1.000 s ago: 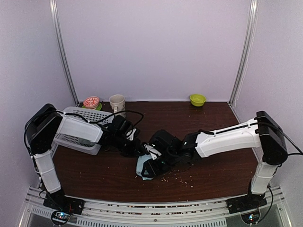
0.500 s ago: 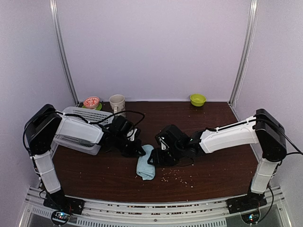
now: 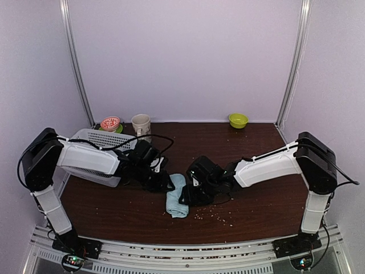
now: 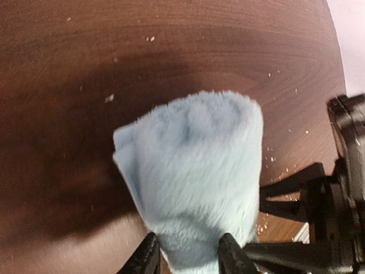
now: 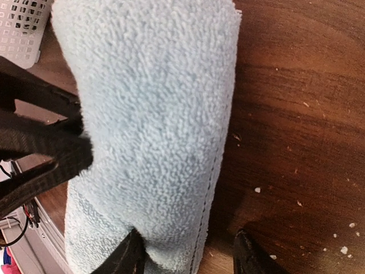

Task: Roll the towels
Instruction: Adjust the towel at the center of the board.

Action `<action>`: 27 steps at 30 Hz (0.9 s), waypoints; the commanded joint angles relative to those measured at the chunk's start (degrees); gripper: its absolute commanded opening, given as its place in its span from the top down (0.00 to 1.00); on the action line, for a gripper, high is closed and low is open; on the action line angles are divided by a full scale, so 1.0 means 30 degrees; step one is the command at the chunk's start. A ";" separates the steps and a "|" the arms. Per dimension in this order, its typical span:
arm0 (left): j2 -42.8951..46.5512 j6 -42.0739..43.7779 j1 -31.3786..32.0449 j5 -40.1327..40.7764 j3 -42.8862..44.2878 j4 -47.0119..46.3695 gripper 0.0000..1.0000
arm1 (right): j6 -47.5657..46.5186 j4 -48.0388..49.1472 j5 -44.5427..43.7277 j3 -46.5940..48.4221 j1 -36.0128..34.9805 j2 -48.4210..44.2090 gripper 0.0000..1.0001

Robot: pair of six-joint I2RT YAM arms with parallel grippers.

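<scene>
Light blue towel (image 3: 177, 197) is rolled into a short fat log on the dark wood worktop (image 3: 256, 148). It sits about mid-width, closer to the near edge than the back, with its long axis running roughly near to far. Only this one towel is visible.

The left claw (image 3: 169, 184) comes in low from the left at the towel's far end. In the left wrist view the two fingers (image 4: 145, 257) stand a little apart. The towel's (image 4: 191, 171) end fills the gap and touches both of them (can't tell if they are squeezing or just resting there).

The right claw (image 3: 187, 197) comes in from the right against the towel's side. In the right wrist view its jaws are wide. One finger (image 5: 128, 257) is at the towel's (image 5: 154, 114) lower edge, and the other sits on bare wood clear of the stitched hem, so it holds nothing. The dark links of the left claw (image 5: 40, 142) show across the towel's left side in that view.

A white mesh basket (image 3: 97, 142) sits at the left, partly under the left arm. A cream mug (image 3: 141, 124) stands just behind the basket, and a green bowl (image 3: 238, 120) is at the back right, well apart from the towel. Pale crumbs (image 3: 214, 214) are scattered on the wood just near-right of the towel.
</scene>
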State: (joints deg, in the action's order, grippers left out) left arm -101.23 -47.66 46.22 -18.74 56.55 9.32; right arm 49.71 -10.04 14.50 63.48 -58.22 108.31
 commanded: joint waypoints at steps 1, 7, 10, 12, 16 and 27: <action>0.2026 0.0515 0.0614 0.0741 0.0035 0.2487 0.58 | -0.0106 -0.0953 -0.0498 -0.0304 -0.0104 0.0718 0.48; 0.3455 -0.0143 0.1085 0.2560 0.0069 0.3870 0.38 | -0.0022 -0.0717 -0.0665 -0.0386 -0.0083 0.0704 0.48; 0.3123 -0.0388 0.1473 0.2802 0.0607 0.4096 0.36 | 0.0090 -0.0466 -0.0734 -0.0390 -0.0078 0.0801 0.48; 0.2707 -0.0425 0.1858 0.3106 0.1306 0.4239 0.36 | 0.0148 -0.0379 -0.0732 -0.0361 -0.0078 0.0893 0.48; 0.1721 -0.0491 0.2334 0.3215 0.2703 0.4361 0.39 | 0.0187 -0.0263 -0.0775 -0.0368 -0.0079 0.0857 0.48; -0.1337 -0.1068 0.2363 0.3632 0.3220 0.4009 0.50 | 0.0311 0.0128 -0.0875 -0.0765 -0.0020 0.0019 0.47</action>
State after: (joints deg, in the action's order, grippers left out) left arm -102.83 -49.60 53.25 -8.88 66.26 22.33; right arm 49.95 -8.64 14.26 63.42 -58.22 108.68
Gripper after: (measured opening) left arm 0.501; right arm 0.526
